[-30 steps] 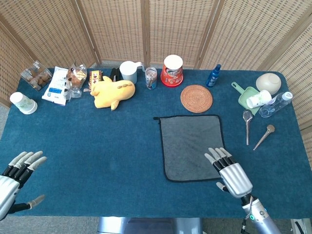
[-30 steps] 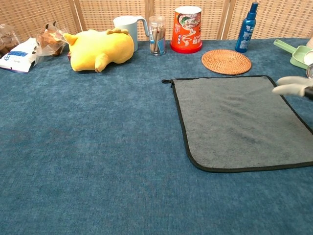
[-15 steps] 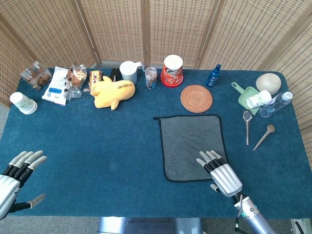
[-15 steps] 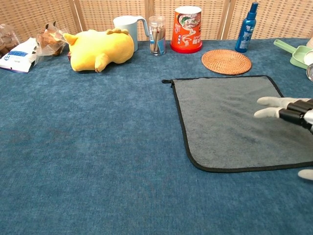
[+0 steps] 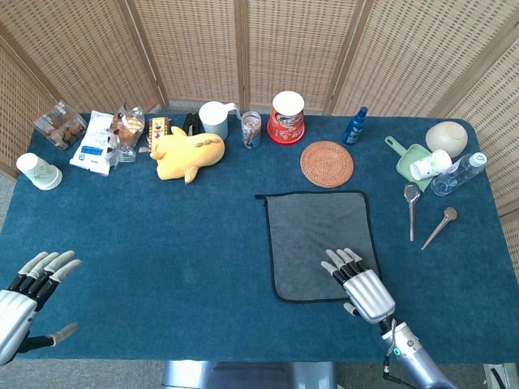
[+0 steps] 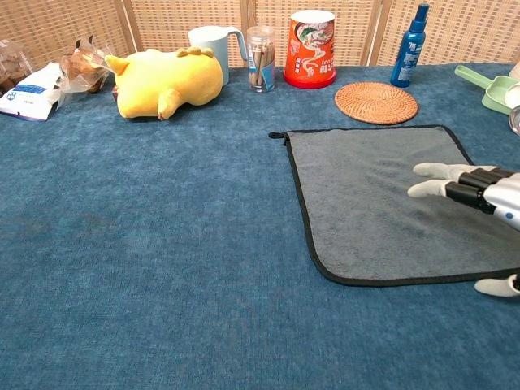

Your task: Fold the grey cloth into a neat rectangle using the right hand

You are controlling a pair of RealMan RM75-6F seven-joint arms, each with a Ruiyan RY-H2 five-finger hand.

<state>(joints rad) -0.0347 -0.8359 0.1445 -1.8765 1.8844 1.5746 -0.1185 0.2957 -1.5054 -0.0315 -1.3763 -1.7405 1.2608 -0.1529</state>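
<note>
While the left hand (image 5: 28,301) hovers open at the near left corner of the blue table (image 5: 162,259), fingers spread and holding nothing, much as it did a second ago, the right hand (image 5: 359,286) has shifted. It has moved left and a little nearer across the near right part of the grey cloth (image 5: 316,235); a second ago it sat close to the cloth's right edge, and now its fingertips (image 6: 422,171) reach toward the cloth's middle. The hand is open and flat, fingers extended and slightly apart, gripping nothing; in the chest view its thumb tip shows just past the cloth's near hem. Whether the palm presses the fabric cannot be told.

The grey cloth lies fully spread and unfolded, black-edged, right of the table's centre, and has not moved since the earlier frames.

To the right of the cloth lie two spoons (image 5: 411,207), unchanged. Beyond the cloth's far edge sits a round woven coaster (image 5: 327,163). Along the far side, from left to right, stand a paper cup (image 5: 36,171), snack packets (image 5: 93,138), a yellow plush toy (image 5: 188,152), a pale mug (image 5: 215,118), a red tub (image 5: 286,117), a blue spray bottle (image 5: 355,126) and a green scoop (image 5: 409,158), all where they were.
</note>
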